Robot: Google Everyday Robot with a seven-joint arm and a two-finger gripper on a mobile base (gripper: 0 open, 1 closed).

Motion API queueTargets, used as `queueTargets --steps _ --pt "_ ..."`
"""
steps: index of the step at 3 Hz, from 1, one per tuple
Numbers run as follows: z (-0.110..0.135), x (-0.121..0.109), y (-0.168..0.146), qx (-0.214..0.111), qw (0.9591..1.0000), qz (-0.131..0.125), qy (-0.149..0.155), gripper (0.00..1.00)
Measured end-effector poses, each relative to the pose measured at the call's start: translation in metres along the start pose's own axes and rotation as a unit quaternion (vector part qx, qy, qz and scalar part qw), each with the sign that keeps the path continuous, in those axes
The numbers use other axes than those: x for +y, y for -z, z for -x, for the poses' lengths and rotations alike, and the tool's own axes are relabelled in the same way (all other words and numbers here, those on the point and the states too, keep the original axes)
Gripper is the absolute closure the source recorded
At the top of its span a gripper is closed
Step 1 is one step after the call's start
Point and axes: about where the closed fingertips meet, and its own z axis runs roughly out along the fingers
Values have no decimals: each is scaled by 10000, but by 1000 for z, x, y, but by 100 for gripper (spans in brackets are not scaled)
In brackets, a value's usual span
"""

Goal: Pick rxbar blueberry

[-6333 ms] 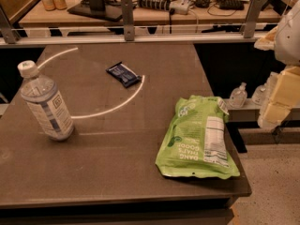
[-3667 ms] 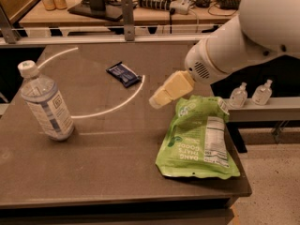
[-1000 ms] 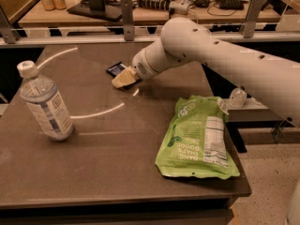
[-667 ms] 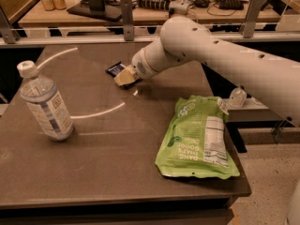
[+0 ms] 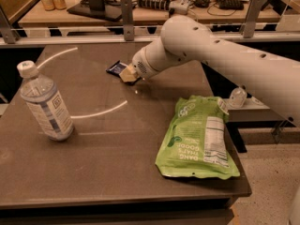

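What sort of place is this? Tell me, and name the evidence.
Probably a robotics lab: a workbench behind strewn with cables, a monitor stand, and a robot arm whose hand is at the rxbar blueberry on the table.

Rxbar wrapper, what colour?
Dark navy blue. The camera view shows the rxbar wrapper best, with the gripper over its right end.
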Motion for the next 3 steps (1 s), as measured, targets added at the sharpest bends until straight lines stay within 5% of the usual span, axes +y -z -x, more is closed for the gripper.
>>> queueTargets --steps 1,2,3 --pt "13 -1 20 -295 9984 -305 383 100" --pt "52 4 94 -1173 9712 -1281 1633 100" --pt "55 -4 96 -1225 9668 -1405 1748 100"
